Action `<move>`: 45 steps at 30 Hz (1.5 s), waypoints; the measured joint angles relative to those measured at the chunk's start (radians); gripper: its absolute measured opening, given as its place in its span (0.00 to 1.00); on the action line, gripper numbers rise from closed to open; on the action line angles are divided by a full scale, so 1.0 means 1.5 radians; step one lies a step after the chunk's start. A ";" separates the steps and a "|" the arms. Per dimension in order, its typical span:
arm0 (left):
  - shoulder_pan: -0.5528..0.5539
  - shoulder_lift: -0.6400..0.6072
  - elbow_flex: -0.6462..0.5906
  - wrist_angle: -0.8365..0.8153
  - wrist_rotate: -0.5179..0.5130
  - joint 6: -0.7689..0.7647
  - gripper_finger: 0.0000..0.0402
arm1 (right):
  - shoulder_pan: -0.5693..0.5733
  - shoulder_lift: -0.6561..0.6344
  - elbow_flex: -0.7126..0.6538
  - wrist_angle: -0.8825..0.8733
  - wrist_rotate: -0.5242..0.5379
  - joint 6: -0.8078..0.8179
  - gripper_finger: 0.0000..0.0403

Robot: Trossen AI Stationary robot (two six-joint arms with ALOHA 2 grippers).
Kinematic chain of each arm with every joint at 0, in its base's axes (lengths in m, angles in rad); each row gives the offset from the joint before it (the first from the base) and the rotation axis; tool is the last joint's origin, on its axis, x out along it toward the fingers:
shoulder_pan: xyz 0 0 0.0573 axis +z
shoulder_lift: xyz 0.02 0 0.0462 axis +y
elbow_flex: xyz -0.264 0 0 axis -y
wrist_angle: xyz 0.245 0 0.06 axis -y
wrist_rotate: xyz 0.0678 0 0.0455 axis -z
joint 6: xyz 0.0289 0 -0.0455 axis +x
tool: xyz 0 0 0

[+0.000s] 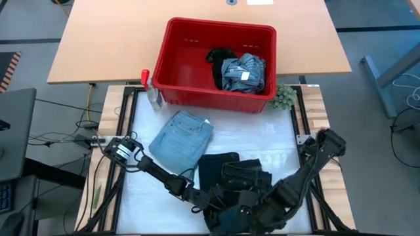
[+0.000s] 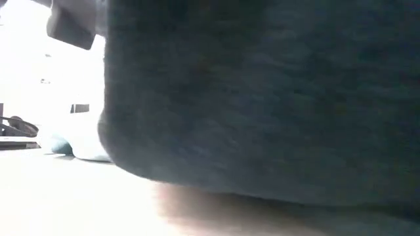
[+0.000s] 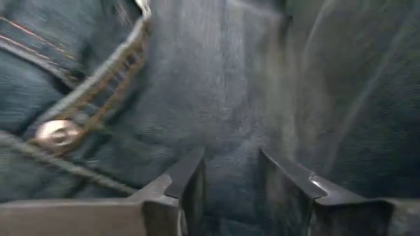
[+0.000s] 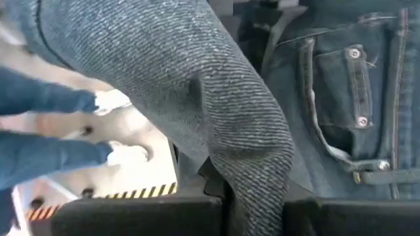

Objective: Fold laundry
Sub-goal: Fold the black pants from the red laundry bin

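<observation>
- Laundry lay in 3 places: 1 light blue jeans [image 1: 182, 136] folded flat on the white mat [image 1: 262, 134], 1 dark pile [image 1: 236, 180] at the near edge under both arms, and 2 pieces in the red basket [image 1: 190, 49].
- In the basket sat 1 black garment [image 1: 220, 58] and 1 blue denim bundle [image 1: 244, 71] with a white tag, both pushed toward the right wall.
- The dark pile was navy-black on top, with dark denim showing in the wrist views: a brass rivet button, orange stitching, a pocket with studs.
- A grey-blue striped cloth [image 4: 216, 98] hung in a thick fold in front of the right wrist camera.
- Left gripper [image 3: 230, 177] sat pressed into the dark denim [image 3: 216, 85] at the near edge, its 2 fingers [image 3: 187, 177] apart with cloth between them; whether they pinched it I could not tell.
- Right gripper [image 4: 252, 196] was pressed together on the striped cloth, at the near edge just right of the left one.
- Both arms crowded the near middle of the mat; the mat's right part lay bare.
- 1 green fuzzy ball [image 1: 284, 97] touched the basket's right front corner; 1 spray bottle [image 1: 151, 88] stood at its left front corner.
</observation>
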 joint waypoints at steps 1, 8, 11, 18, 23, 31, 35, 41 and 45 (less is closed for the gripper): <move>0.001 -0.003 0.000 -0.002 -0.002 -0.003 0.30 | -0.007 -0.025 -0.041 0.036 -0.008 -0.016 0.11; -0.001 -0.040 -0.012 -0.093 -0.084 -0.042 0.28 | -0.090 -0.249 -0.360 0.291 -0.109 -0.072 0.11; -0.009 -0.112 -0.045 -0.169 -0.194 -0.032 0.28 | -0.132 -0.323 -0.465 0.374 -0.164 -0.090 0.11; -0.013 -0.290 -0.085 -0.333 -0.374 -0.049 0.28 | -0.253 -0.378 -0.581 0.452 -0.272 -0.184 0.11; -0.021 -0.364 -0.085 -0.146 -0.440 0.120 0.28 | -0.358 -0.343 -0.593 0.460 -0.324 -0.291 0.11; 0.044 -0.302 -0.073 -0.027 -0.332 0.187 0.28 | -0.475 -0.251 -0.592 0.475 -0.400 -0.431 0.11; 0.074 -0.237 -0.059 -0.022 -0.227 0.144 0.28 | -0.506 -0.225 -0.592 0.479 -0.438 -0.457 0.11; 0.093 -0.184 -0.047 -0.036 -0.186 0.133 0.28 | -0.552 -0.230 -0.592 0.488 -0.447 -0.537 0.11; 0.112 -0.185 -0.045 -0.114 -0.216 0.109 0.28 | -0.591 -0.222 -0.581 0.492 -0.447 -0.592 0.11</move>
